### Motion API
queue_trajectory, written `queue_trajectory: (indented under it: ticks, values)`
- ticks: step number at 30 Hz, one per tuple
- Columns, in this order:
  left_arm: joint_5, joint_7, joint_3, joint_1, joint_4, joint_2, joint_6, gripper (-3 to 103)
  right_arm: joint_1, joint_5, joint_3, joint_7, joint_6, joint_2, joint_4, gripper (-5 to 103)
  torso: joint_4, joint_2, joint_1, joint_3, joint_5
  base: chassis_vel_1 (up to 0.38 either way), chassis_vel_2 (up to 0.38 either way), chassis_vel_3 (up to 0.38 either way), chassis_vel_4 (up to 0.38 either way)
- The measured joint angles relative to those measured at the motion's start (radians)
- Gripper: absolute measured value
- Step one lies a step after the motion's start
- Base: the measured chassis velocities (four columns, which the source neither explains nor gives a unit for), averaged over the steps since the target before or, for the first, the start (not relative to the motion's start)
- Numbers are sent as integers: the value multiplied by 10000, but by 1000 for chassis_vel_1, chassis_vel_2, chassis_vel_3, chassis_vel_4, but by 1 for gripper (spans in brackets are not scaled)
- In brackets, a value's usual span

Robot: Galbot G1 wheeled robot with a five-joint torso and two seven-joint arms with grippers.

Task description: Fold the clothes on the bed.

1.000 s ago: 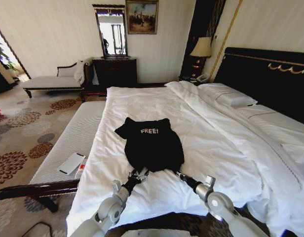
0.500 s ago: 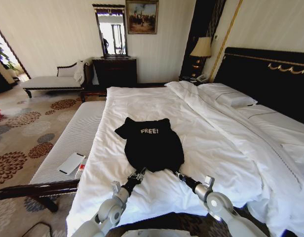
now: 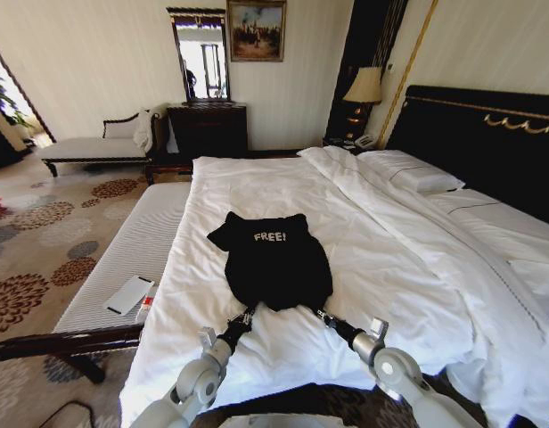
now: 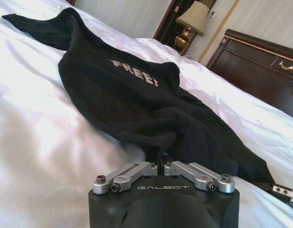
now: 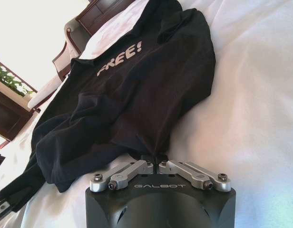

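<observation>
- t-shirt (image 3: 276, 263) lies bunched on the bed (image 3: 381, 267).
- left claw (image 3: 249, 313) grips its near hem, left side.
- right claw (image 3: 320, 314) grips the hem's right side.

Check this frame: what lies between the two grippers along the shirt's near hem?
Only the shirt itself. In the head view its black hem spans from the left gripper to the right gripper, on the white duvet. Both wrist views show fingers closed on fabric.

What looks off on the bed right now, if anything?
The T-shirt isn't flat: it lies bunched and creased on the white duvet, one sleeve out, hem gathered toward the robot. The left gripper and right gripper are each shut on that near hem. No spill or damage visible.
</observation>
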Motion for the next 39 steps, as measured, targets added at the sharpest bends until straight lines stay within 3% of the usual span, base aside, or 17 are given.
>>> queue_trajectory:
  ticks: [6, 17, 20, 28, 33, 39]
  values:
    - [-182, 56, -544, 406, -488, 239, 69, 1, -333, -149, 348, -4, 78, 25, 176, 1, 1, 0, -1, 0, 1, 0, 0, 0, 0]
    - [-805, 243, -2453, 1965, -2118, 912, 390, 1, -2165, -1078, 1641, -278, 156, 369, 1370, 1, -3, 1, -1, -1, 0, 0, 0, 0, 0]
    - [-787, 462, -3167, 3110, -2731, 1143, 423, 1, -2827, -1517, 2008, -449, 201, 445, 1860, 1, 0, 1, -1, -2, -1, 0, 0, 0, 0]
    - [-1065, 845, -4819, 5366, -3613, 1421, 359, 1, -3508, -1585, 2723, -508, 206, 130, 2428, 1, 1, 1, -1, -2, -1, 0, 0, 0, 0]
    - [-1222, 1144, -6086, 6684, -3885, 1469, 134, 1, -3980, -1808, 2828, -519, 180, 9, 2650, 1, -2, 1, -1, -2, 0, 0, 0, 0, 0]
    - [-1278, 1299, -6898, 7744, -3982, 1486, -157, 1, -4431, -2090, 2857, -531, 181, -1, 2799, 1, -1, 1, -2, -2, 0, 0, 0, 0, 0]
